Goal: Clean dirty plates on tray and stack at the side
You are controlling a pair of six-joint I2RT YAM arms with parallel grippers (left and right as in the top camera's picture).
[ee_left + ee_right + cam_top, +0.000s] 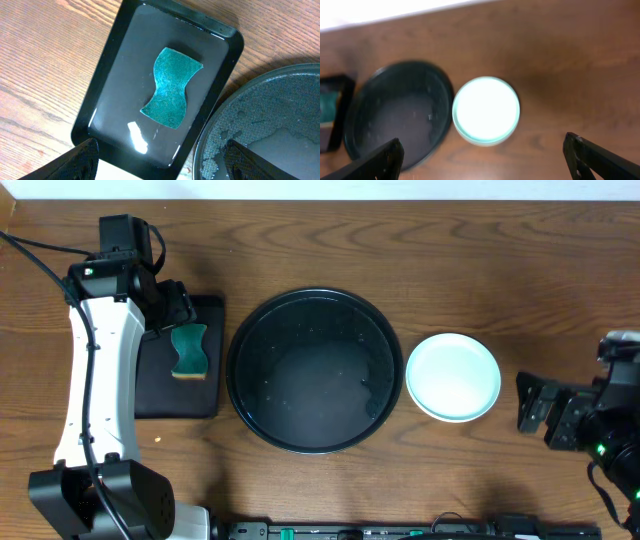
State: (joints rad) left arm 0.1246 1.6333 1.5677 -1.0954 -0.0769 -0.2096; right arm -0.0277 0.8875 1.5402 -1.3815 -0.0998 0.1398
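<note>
Wood-grain brown table (500, 270). Large round black tray (300, 395), wet and beaded, sits centre. Glossy pale blue-green round plates (452, 376) are stacked at its 3 o'clock. At 9 o'clock, left gripper (178, 308) gapes over teal hourglass sponge (187, 350) on rectangular black tray (160, 390). Right gripper (535, 408) spread wide, empty.

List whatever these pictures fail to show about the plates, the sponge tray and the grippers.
Plates, overhead: the top one covers anything beneath, so their number is unknown.
Plates, right wrist view: blur and glare wash out the surface; smears cannot be judged.
Rectangular tray, overhead: the left arm covers its left side.
Left gripper, left wrist view: the bottom edge cuts off all but the finger ends.
</note>
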